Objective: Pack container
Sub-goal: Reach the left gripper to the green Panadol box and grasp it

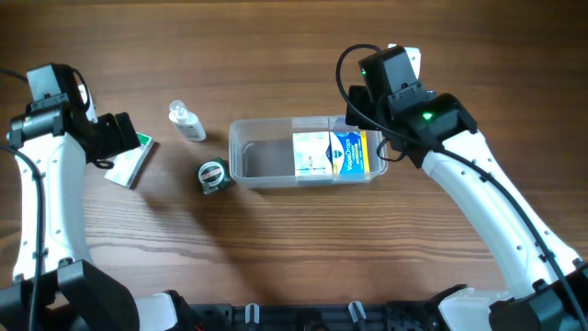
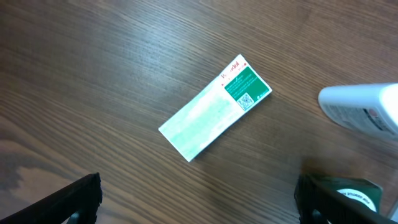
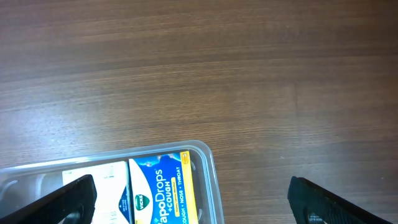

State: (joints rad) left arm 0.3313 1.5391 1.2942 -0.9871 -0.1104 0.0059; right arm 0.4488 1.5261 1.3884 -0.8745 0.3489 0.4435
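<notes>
The clear plastic container [image 1: 260, 158] stands in the middle of the table. In its right half lie a white box [image 1: 310, 154] and a blue and yellow VapoDrops box [image 1: 354, 152]. My right gripper [image 1: 375, 112] hovers over the container's right end, open and empty. In the right wrist view the gripper [image 3: 196, 208] is spread wide above the container's corner [image 3: 209, 163] and the VapoDrops box [image 3: 158, 190]. My left gripper [image 1: 116, 136] is open and empty above a white and green box [image 1: 131, 163]. That box lies flat ahead of the fingers [image 2: 199, 208] in the left wrist view [image 2: 211, 113].
A small white bottle with a clear cap [image 1: 186, 121] lies left of the container; it also shows in the left wrist view [image 2: 364, 109]. A round green item [image 1: 212, 175] sits by the container's front left corner and shows in the left wrist view [image 2: 354, 194].
</notes>
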